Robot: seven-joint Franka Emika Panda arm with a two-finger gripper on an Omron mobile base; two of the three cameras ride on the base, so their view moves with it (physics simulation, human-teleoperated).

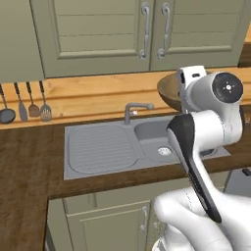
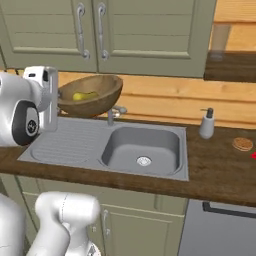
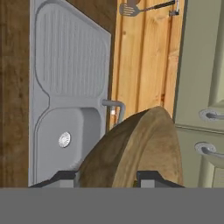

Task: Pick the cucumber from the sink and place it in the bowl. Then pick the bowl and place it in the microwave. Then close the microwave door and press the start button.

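Jaws clamped on the bowl [image 2: 92, 95], cucumber [image 2: 84, 96] inside, raised above the sink [image 2: 65, 142] at 10 o'clock.

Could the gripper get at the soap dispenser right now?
Probably not as things stand: the gripper is closed on the bowl, held tilted above the sink with the cucumber inside. The soap dispenser stands unobstructed on the counter beyond the basin.
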